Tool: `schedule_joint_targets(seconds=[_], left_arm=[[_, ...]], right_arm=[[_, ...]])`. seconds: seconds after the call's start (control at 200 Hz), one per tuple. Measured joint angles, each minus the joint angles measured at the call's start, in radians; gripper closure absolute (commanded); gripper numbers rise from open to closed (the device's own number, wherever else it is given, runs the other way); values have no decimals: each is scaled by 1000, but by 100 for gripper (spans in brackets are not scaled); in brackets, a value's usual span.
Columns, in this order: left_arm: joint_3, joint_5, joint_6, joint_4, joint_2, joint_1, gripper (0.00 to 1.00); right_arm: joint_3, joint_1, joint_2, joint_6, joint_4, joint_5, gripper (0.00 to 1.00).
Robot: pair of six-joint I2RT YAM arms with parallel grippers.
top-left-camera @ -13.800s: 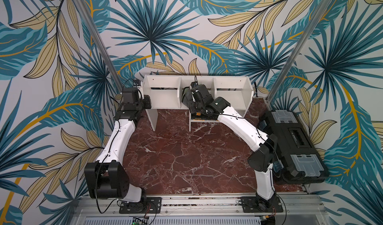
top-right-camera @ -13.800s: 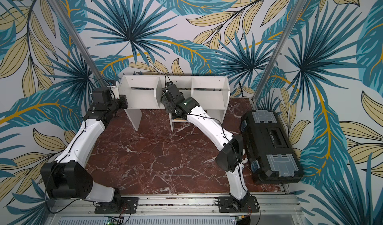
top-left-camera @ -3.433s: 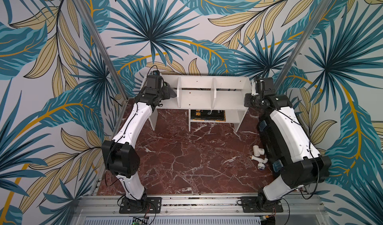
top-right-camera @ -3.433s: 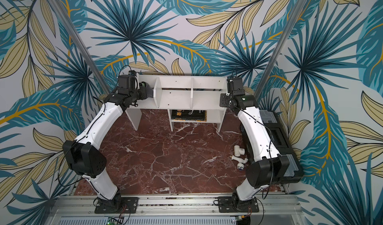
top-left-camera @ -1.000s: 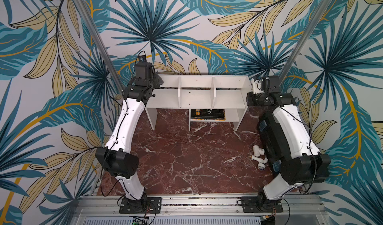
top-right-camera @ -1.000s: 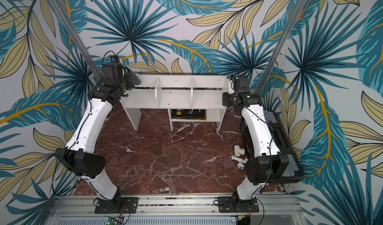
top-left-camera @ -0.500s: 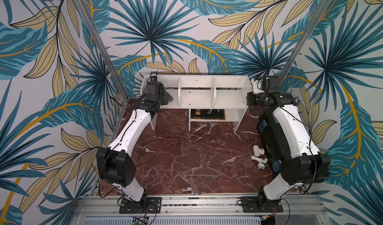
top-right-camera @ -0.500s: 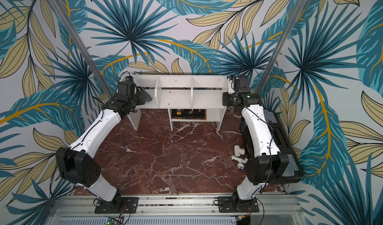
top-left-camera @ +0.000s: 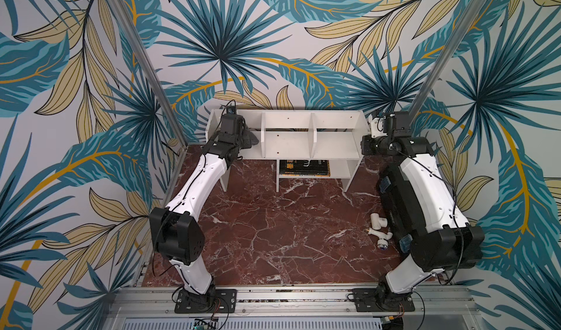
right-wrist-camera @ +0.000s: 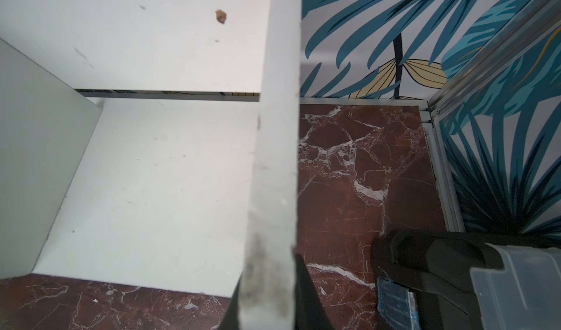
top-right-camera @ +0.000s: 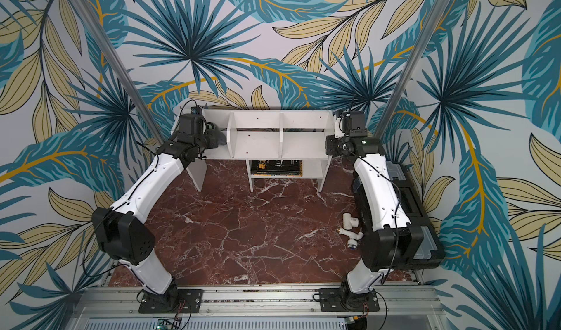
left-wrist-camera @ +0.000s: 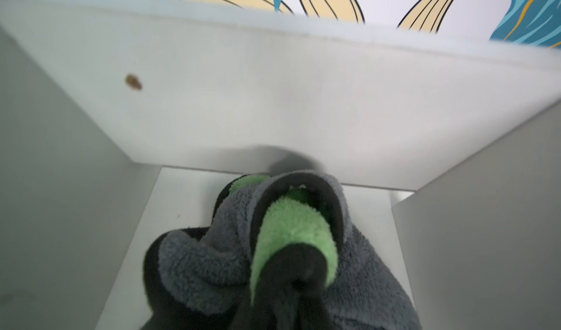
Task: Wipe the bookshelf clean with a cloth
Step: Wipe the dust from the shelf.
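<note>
Our left gripper [left-wrist-camera: 290, 278] pinching the bunched cloth [left-wrist-camera: 209, 252] inside the bookshelf [top-left-camera: 288, 144], left end compartment, walls close either side, our right gripper [right-wrist-camera: 268, 308] clamped on its right panel's front edge, open floor [top-left-camera: 273, 222] before it.

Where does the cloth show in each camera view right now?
Top view: the cloth sticks out beside the left arm's wrist, in the bookshelf compartment at that arm's end.
Top view: same compartment, same place.
Left wrist: lower middle, bunched in the shut left pincer.
Right wrist: not in it.
Shared landmark: the bookshelf's white back board, in all four.
</note>
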Motion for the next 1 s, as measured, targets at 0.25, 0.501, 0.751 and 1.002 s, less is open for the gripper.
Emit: schedule_joint_targets(seconds=[0.25, 0.501, 0.751, 1.002], left_arm=[[220, -59, 14, -171, 53, 50, 100], [163, -80, 18, -178, -98, 114, 100], [177, -90, 17, -151, -116, 147, 100], [368, -12, -13, -153, 50, 159, 100]], right_arm=[[-8, -2, -5, -3, 8, -5, 100], [-12, -2, -5, -14, 20, -20, 100], [-15, -2, -5, -30, 25, -35, 100], [-19, -1, -7, -26, 30, -29, 100]])
